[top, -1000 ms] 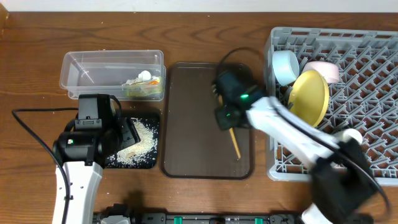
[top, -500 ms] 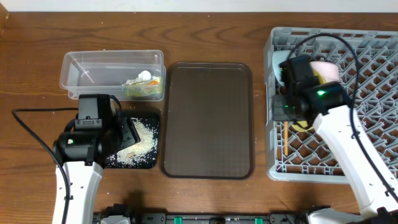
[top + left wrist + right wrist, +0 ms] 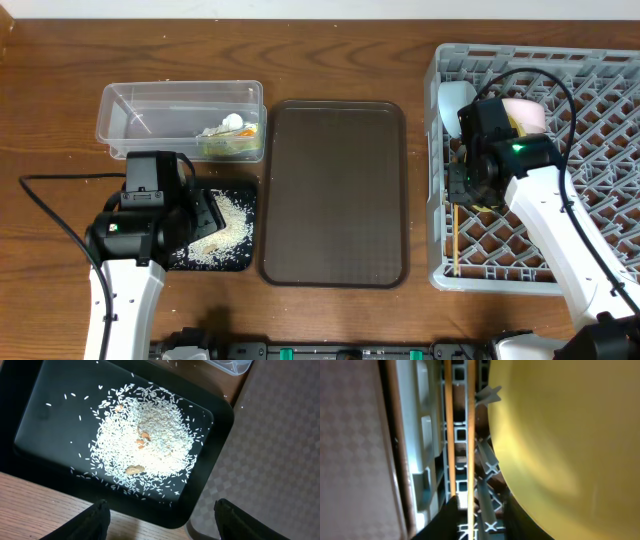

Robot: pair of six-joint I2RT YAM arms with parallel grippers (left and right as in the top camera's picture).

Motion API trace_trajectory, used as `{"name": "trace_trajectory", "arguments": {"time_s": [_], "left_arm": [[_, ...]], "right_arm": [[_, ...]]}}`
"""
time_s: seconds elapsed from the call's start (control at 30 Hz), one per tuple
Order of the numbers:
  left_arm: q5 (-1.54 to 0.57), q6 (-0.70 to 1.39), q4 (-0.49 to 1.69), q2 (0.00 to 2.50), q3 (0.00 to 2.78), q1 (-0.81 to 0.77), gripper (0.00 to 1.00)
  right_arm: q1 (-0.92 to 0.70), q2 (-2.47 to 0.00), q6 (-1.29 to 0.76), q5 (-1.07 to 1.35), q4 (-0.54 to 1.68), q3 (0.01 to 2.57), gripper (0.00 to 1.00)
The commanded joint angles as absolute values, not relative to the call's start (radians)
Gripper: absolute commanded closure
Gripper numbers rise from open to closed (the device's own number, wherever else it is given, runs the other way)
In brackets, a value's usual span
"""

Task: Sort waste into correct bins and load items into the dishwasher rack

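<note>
My right gripper [image 3: 466,185] hangs over the left side of the grey dishwasher rack [image 3: 600,150]. Its fingers [image 3: 482,520] are apart; one wooden chopstick [image 3: 470,430] runs between them untouched, the other lies beside it. The chopsticks [image 3: 455,235] lie along the rack's left edge. The yellow plate [image 3: 560,435] stands to their right, with the light blue bowl [image 3: 455,100] and pink bowl [image 3: 528,112] behind. My left gripper [image 3: 162,515] is open above the black tray [image 3: 45,425] holding rice [image 3: 150,445]. The clear tub [image 3: 150,100] holds the wrapper [image 3: 235,143] and tissue [image 3: 222,127]. The cup is hidden.
The dark brown serving tray [image 3: 335,190] lies between the black tray [image 3: 240,255] and the rack, with nothing on it. The tub sits behind the black tray. The left arm's cable trails over the wooden table [image 3: 50,190] at the left.
My right gripper carried the chopsticks from the brown tray over to the rack. They now lie along the rack's left edge, further toward the front. The left arm has not moved.
</note>
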State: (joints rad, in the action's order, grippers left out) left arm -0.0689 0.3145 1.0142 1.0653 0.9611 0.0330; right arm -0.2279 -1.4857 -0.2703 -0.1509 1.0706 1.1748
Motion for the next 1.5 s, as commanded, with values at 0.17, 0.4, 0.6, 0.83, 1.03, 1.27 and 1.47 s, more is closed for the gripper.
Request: {"name": "trace_trajectory", "arguments": {"time_s": [0.17,0.4,0.6,0.83,1.03,1.27,1.47], "left_arm": [[-0.067,0.319,1.016,1.066,0.966,0.039,0.30],[-0.158,0.221,0.929,1.066,0.966,0.000,0.30],[-0.157,0.159,0.916,1.116,0.966,-0.103,0.30],[-0.146,0.177,1.099,1.166,0.966,-0.141,0.30],[-0.146,0.176,1.102,1.041,0.953,-0.142,0.30],[-0.146,0.144,1.010,0.709,0.855,-0.144,0.30],[-0.146,0.158,0.984,0.490,0.816,-0.144,0.10]], "right_arm": [[-0.216,-1.491,-0.280,-0.144,1.060,1.169,0.64],[-0.216,-1.462,-0.229,0.073,0.915,1.170,0.58],[-0.216,-1.440,-0.223,0.139,0.831,1.171,0.50],[-0.217,-1.355,-0.232,0.102,0.964,1.170,0.45],[-0.241,-1.185,-0.259,0.027,0.971,1.122,0.42],[-0.318,-0.852,-0.319,-0.066,0.839,0.909,0.32],[-0.326,-0.599,-0.378,-0.104,0.841,0.780,0.01]]}}
